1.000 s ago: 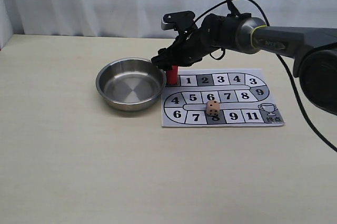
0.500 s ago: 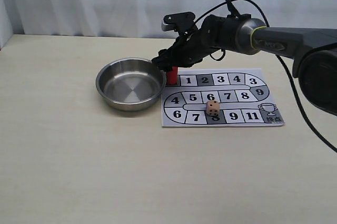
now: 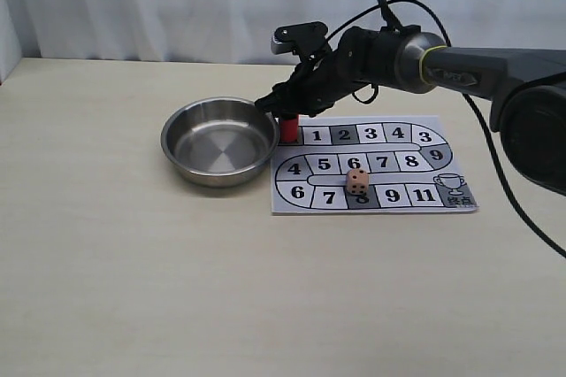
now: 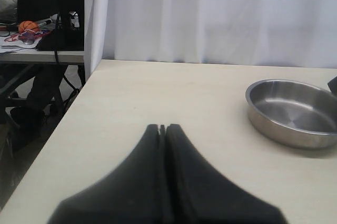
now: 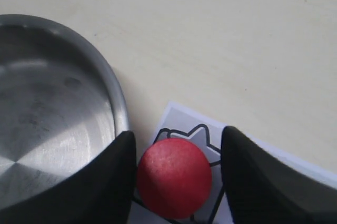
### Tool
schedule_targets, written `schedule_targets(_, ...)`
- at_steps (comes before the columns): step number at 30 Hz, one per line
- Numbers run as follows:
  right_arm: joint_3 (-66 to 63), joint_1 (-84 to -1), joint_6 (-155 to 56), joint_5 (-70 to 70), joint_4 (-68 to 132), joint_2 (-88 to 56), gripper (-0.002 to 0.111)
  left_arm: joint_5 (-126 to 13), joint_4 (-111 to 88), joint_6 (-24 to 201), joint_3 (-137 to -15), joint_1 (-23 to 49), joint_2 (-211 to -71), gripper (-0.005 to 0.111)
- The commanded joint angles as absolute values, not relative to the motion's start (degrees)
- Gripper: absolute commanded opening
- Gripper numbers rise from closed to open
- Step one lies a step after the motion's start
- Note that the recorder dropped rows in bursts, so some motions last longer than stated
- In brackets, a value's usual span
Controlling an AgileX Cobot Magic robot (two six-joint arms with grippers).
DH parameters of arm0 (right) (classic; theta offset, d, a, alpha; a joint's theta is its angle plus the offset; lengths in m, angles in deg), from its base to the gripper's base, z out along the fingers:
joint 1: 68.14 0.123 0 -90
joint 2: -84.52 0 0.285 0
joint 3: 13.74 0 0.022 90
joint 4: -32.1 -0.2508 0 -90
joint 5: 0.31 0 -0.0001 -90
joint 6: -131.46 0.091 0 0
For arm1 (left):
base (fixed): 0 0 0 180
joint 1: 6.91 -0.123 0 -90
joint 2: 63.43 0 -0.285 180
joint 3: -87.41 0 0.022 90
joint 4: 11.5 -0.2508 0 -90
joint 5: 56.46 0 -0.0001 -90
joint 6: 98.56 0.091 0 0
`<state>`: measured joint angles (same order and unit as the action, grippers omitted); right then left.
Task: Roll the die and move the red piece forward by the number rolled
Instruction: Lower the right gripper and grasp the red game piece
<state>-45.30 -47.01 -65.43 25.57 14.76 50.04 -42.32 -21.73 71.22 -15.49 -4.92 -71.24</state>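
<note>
The red piece (image 3: 288, 129) stands upright on the start corner of the paper board (image 3: 460, 142), next to the bowl. My right gripper (image 3: 284, 112) is lowered over it, open, one finger on each side. In the right wrist view the red piece (image 5: 174, 177) touches one finger (image 5: 113, 176), with a small gap to the other; the right gripper (image 5: 178, 135) has not closed on it. The die (image 3: 357, 182) lies on the board's bottom row, near square 8. My left gripper (image 4: 163, 128) is shut and empty, out of the exterior view.
A steel bowl (image 3: 174, 128) sits just left of the board, its rim (image 5: 120, 109) close to my right fingers. It also shows in the left wrist view (image 4: 254, 99). A white curtain hangs behind the table. The table's left edge (image 4: 63, 129) drops beside the left gripper.
The right gripper has shifted only very slightly at the red piece. The piece, the die and the bowl have stayed in place.
</note>
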Motion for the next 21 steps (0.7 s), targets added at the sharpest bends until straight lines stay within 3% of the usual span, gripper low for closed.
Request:
schedule_targets(1, -45.7, -47.3, -65.7, 25.0, 15.0, 50.1, 0.042, -43.1, -21.5, 71.0, -15.4, -4.9, -71.2, 0.000)
schedule_targets(15, -45.7, -47.3, -65.7, 25.3, 15.0, 50.1, 0.042, -43.1, -21.5, 71.0, -15.4, -4.9, -71.2, 0.000)
schedule_targets(21, -45.7, -47.3, -65.7, 26.3, 15.0, 50.1, 0.052, -43.1, -21.5, 71.0, -15.4, -4.9, -71.2, 0.000)
